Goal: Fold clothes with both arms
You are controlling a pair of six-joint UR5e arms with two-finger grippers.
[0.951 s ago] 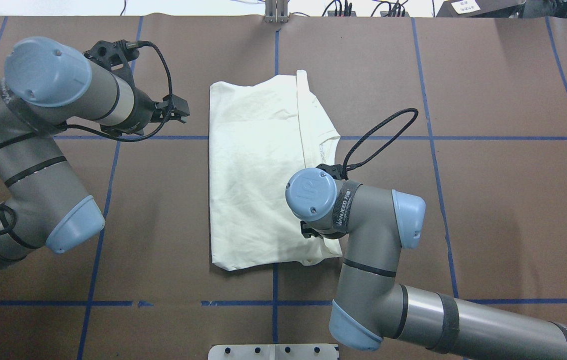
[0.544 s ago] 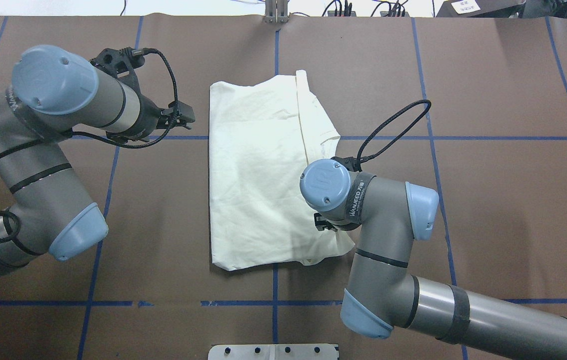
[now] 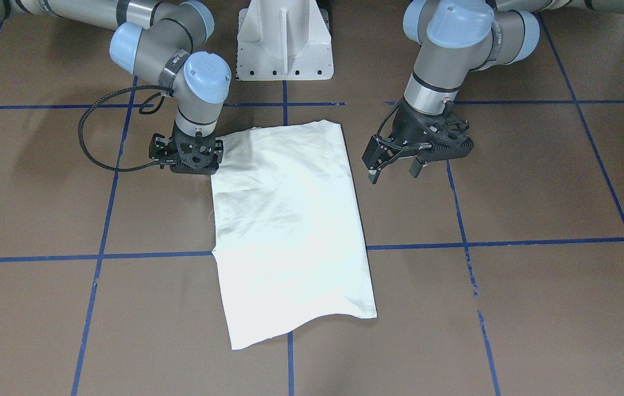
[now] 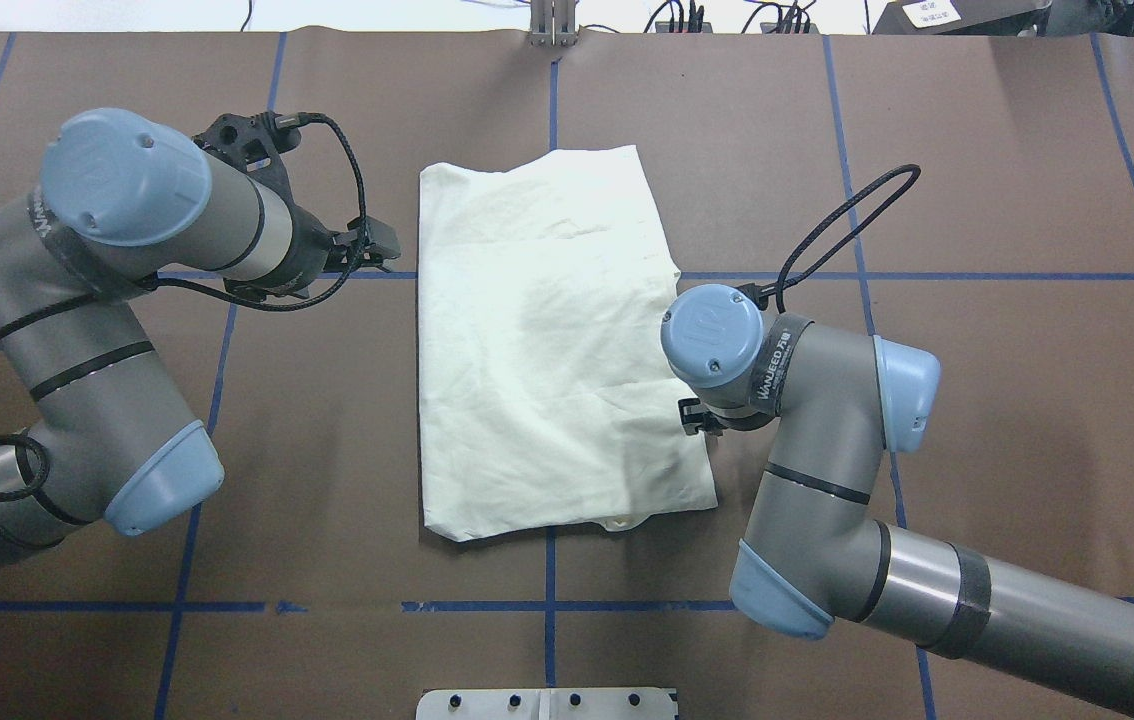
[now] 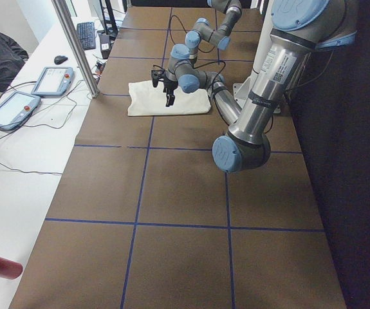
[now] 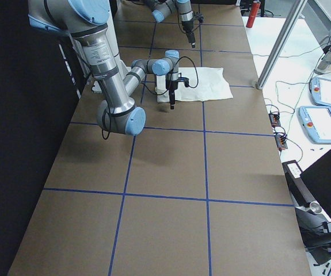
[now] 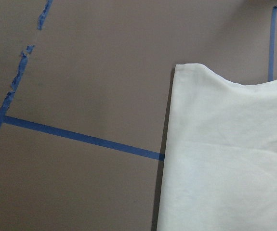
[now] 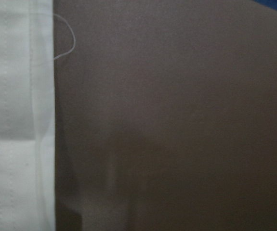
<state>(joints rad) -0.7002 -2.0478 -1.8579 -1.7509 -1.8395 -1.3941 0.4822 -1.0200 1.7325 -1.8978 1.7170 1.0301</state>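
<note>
The cream-white shirt [image 4: 547, 340] lies folded in a rectangle, plain side up, at the middle of the table [image 4: 927, 400]. It also shows in the front view [image 3: 290, 231]. My left gripper [image 3: 394, 170] is open and empty. It hovers beside the shirt's left edge, apart from it, also seen from overhead [image 4: 379, 245]. My right gripper [image 3: 188, 162] points down at the shirt's right edge near the robot; its fingers are hidden under its body. The left wrist view shows the shirt's far corner [image 7: 225, 159]. The right wrist view shows a hemmed edge [image 8: 13, 120].
The white pedestal base [image 3: 284, 49] stands at the robot's side of the table. Blue tape lines [image 4: 927, 276] grid the brown surface. A metal post [image 5: 75, 45] and teach pendants [image 5: 49, 80] stand beyond the far edge.
My right gripper has moved right, from over the shirt to its right edge. The folded strip along the shirt's right side has flattened and that edge lies further right. My left arm shifted slightly.
</note>
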